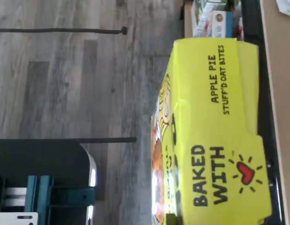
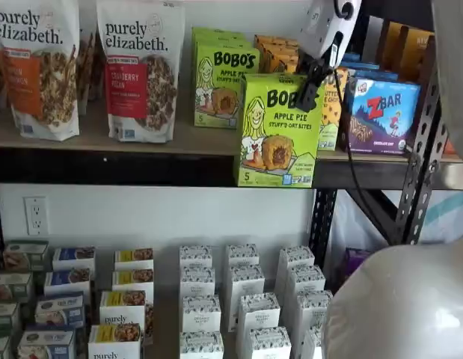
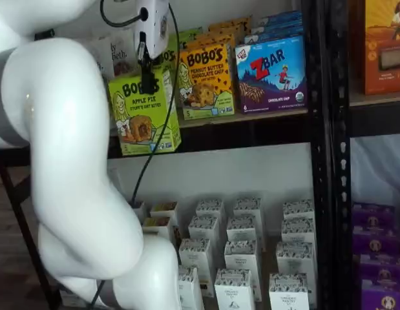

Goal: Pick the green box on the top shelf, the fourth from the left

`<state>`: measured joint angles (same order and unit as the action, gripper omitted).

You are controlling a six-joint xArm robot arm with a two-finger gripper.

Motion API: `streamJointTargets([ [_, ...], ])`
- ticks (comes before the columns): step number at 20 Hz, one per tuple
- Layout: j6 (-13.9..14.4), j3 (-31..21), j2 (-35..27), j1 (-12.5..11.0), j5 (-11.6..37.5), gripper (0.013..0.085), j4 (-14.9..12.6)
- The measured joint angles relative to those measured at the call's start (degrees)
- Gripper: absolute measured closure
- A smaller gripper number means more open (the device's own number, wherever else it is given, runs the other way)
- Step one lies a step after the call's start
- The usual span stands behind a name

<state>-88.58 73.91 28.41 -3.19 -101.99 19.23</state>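
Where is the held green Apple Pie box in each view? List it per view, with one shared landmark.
Wrist view: the green box lies turned on its side, filling much of the picture.
A shelf view: centre, in front of the top shelf.
A shelf view: the box sits left of centre, under the gripper.
Shared landmark: the blue ZBar box.

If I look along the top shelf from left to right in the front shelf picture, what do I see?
Two granola bags → green Bobo's box on the shelf → the green box held by the gripper → blue ZBar box.
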Motion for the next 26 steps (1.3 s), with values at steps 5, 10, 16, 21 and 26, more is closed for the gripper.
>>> streamJointTargets([
  [5, -1.4, -2.0, 1.4, -1.5, 0.3, 0.0690, 0.8],
  [10, -2.6, -3.4, 2.3, -2.5, 0.0, 0.0690, 0.6],
  [16, -3.5, -5.5, 3.9, -3.2, 1.3, 0.0690, 0.4],
  [21, -3.5, -6.9, 4.8, -3.0, 2.2, 0.0690, -0.1],
  [26, -3.4, -7.9, 5.4, -2.6, 2.7, 0.0690, -0.6],
])
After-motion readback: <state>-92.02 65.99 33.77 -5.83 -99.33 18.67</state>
